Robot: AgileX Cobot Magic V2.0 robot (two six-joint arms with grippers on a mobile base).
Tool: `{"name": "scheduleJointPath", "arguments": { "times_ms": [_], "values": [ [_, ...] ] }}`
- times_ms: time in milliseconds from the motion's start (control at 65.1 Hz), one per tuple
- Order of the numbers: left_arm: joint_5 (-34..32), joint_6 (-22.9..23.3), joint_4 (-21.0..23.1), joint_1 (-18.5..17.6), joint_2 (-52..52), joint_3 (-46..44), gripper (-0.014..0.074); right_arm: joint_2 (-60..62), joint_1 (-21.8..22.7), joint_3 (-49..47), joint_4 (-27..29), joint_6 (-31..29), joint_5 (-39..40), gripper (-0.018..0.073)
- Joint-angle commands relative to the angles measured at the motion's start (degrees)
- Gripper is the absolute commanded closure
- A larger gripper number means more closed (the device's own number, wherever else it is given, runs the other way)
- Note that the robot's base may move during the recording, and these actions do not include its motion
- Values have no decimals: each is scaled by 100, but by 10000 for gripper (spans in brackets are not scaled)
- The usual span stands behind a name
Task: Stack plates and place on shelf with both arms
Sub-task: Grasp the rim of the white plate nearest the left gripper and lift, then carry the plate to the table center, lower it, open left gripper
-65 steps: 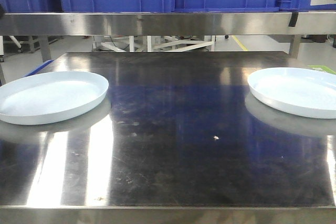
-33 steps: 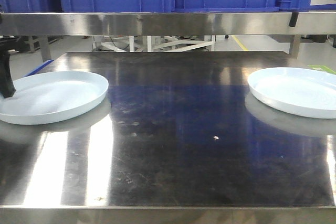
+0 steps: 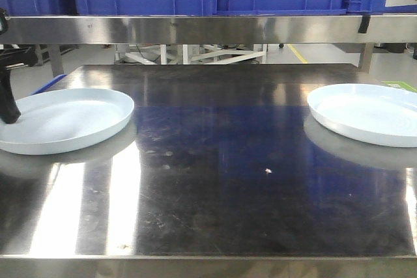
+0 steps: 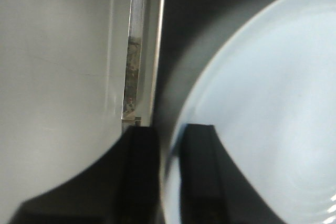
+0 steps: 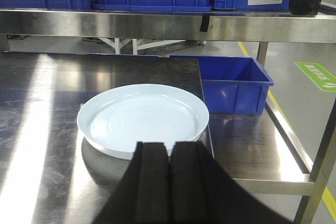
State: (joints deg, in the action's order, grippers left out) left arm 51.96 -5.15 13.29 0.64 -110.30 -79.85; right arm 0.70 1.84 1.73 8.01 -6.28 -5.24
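1. First, the left gripper straddles the outer rim of the left plate, jaws closed on it; it pinches the rim.
2. Bare bench separates the plates, with the shelf rail behind.
3. Right plate lies flat; the right gripper is closed and empty, just short of its rim.

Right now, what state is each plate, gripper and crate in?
left plate: empty, flat on the tabletop, unstacked.
right plate: empty, flat on the tabletop, untouched.
left gripper: astride the left plate's rim; clamped on it.
right gripper: shut, holding nothing.
blue side crate: open-topped, no contents visible.
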Motion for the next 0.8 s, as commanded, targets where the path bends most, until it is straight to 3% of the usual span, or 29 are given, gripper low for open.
{"name": "scheduleJointPath", "arguments": {
  "times_ms": [0, 215, 292, 461, 615, 784],
  "values": [
    [148, 52, -49, -29, 263, -196, 506, 99, 6, -4, -55, -4, 524, 503],
    [750, 52, 28, -29, 425, -716, 514, 99, 6, -4, -55, -4, 524, 503],
    [989, 52, 231, -29, 455, -900, 514, 99, 6, -4, -55, -4, 524, 503],
    [1257, 52, 1131, -104, 464, -1275, 514, 99, 6, -4, -55, -4, 524, 503],
    [978, 52, 1782, -501, 464, -1385, 514, 99, 6, -4, -55, -4, 524, 503],
    [304, 52, 1626, -1165, 284, -1385, 514, 99, 6, -4, -55, -4, 524, 503]
  ]
}}
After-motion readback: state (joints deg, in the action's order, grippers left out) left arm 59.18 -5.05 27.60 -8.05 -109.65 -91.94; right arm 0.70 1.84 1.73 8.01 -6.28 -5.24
